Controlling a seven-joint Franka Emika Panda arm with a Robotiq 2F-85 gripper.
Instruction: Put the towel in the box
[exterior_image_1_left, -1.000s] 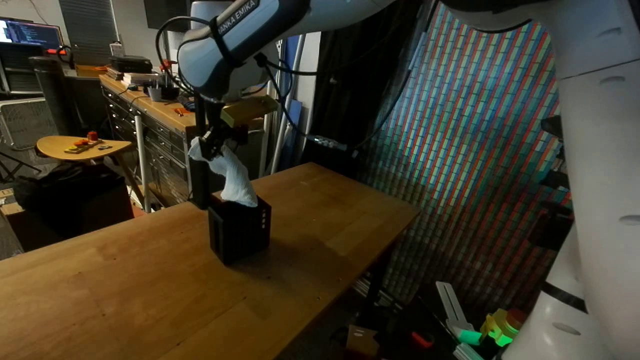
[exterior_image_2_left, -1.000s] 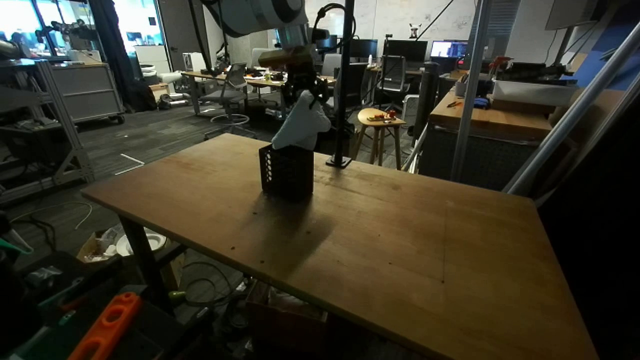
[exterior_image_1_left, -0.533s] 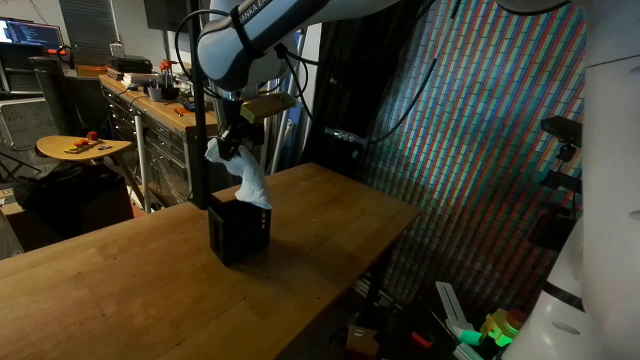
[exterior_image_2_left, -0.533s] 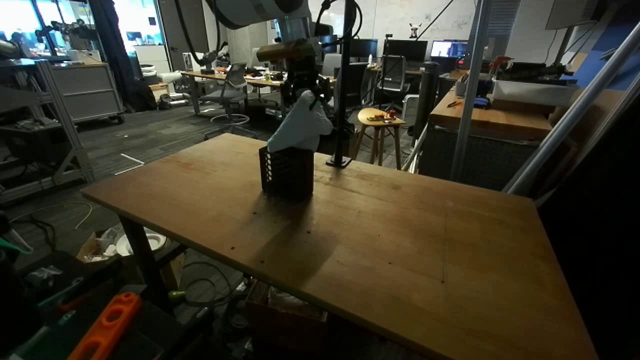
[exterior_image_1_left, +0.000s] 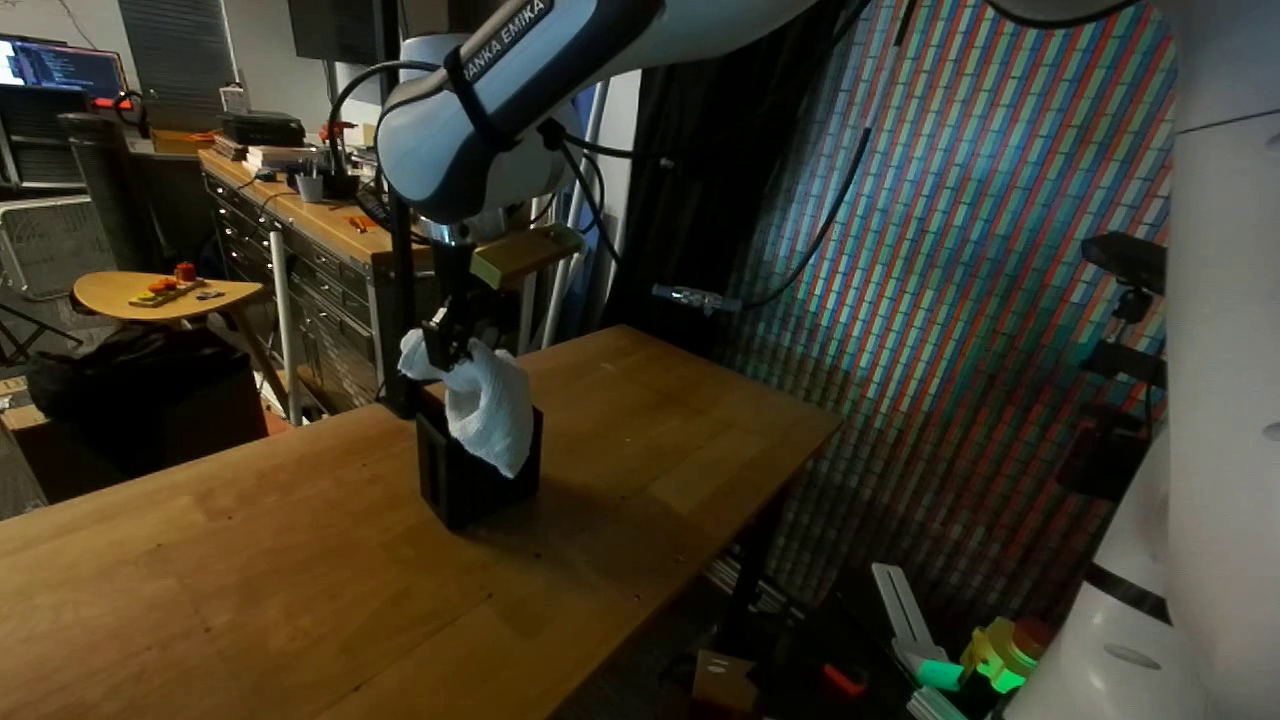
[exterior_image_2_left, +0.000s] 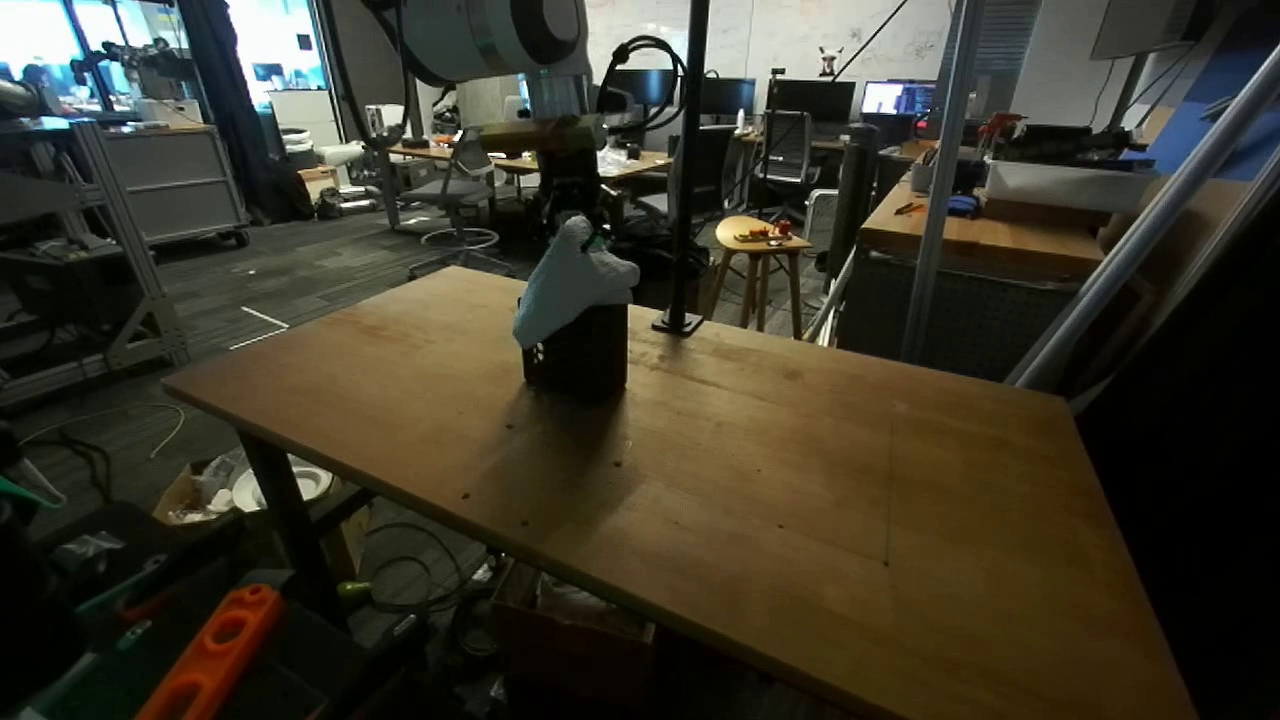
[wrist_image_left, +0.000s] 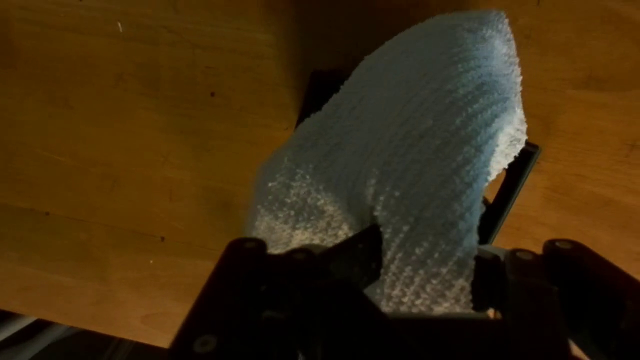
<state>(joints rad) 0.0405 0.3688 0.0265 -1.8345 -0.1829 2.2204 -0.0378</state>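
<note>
- The jaws look clamped on the pale blue towel (wrist_image_left: 410, 150), with a bunched bit of it between them, so it hangs and does not drop.
- They pinch it near the top, I think so the loose part can go down first.
- The towel is over the black box (exterior_image_2_left: 590, 350), and one floppy end droops outside, down its side.
- I can't tell if any is inside.
- The box stands upright on the desk (exterior_image_2_left: 800, 450), ready to catch it.
- That droopy end may need to come in before letting go.
</note>
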